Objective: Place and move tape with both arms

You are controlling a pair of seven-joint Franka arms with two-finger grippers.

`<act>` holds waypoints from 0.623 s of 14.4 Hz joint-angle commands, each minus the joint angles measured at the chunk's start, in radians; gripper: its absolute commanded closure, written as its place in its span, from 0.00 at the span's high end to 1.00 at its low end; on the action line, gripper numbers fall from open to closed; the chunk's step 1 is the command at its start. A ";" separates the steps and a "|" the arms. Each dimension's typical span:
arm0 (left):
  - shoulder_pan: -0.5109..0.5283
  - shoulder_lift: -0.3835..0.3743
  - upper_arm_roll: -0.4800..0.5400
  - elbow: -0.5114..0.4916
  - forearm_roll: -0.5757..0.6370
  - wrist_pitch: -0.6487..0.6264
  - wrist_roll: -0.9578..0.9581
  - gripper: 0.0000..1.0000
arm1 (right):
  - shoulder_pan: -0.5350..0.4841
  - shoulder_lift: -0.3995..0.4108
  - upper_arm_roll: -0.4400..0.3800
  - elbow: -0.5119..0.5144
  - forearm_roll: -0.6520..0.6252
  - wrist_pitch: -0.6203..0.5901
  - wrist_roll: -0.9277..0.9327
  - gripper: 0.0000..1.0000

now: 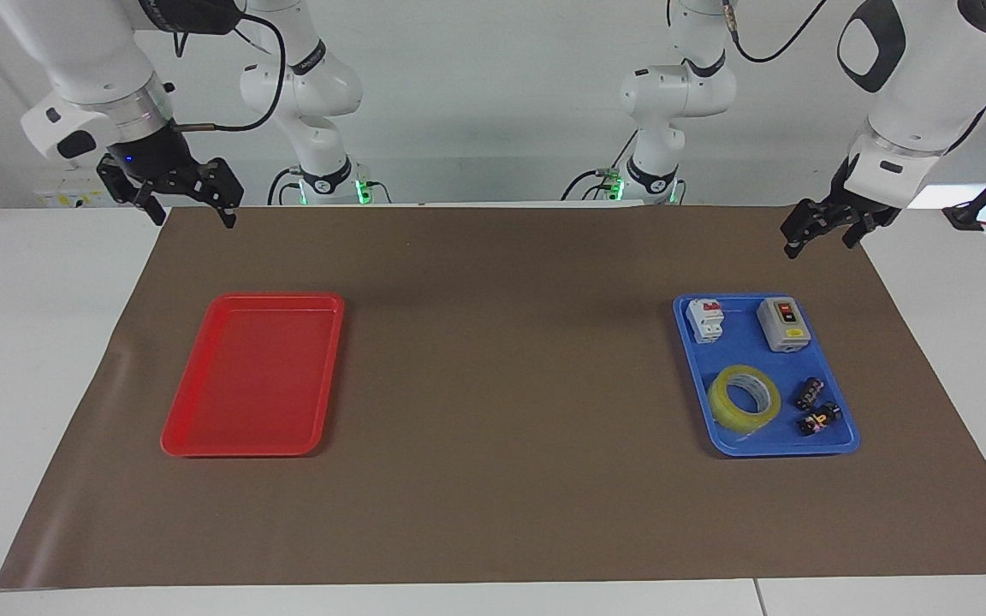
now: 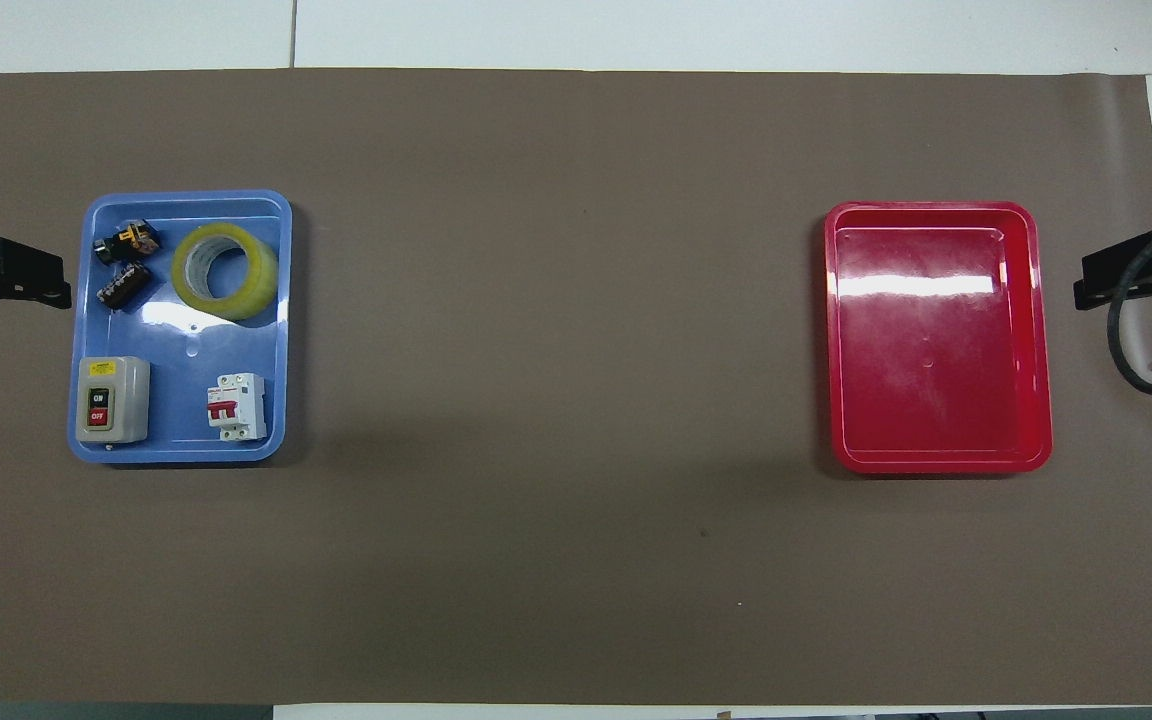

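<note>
Brown mat, empty red tray, blue tray holding switch box, breaker

The tape lies in the blue tray beside two small black components, farther from the robots than the grey switch box and white breaker. The red tray sits toward the right arm's end. The left gripper and right gripper hang open above the mat's short ends.

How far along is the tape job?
Nothing looks done yet. The tape lies in the blue tray with the switches. Both arms wait raised with open, empty jaws: left gripper, right gripper. The red tray holds nothing. The pickup and move remain.
</note>
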 commanded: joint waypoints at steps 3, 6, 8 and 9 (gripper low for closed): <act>0.003 -0.015 0.002 -0.013 -0.021 -0.001 -0.006 1.00 | -0.009 -0.014 0.004 -0.019 -0.005 0.011 -0.027 1.00; 0.003 -0.015 0.002 -0.013 -0.022 0.008 0.000 1.00 | -0.009 -0.014 0.004 -0.019 -0.004 0.005 -0.027 1.00; 0.005 -0.014 0.001 -0.015 -0.022 0.029 0.001 1.00 | -0.011 -0.014 0.004 -0.019 -0.004 0.005 -0.029 1.00; 0.005 -0.012 0.001 -0.016 -0.022 0.048 0.004 1.00 | -0.009 -0.014 0.004 -0.019 -0.004 0.002 -0.027 1.00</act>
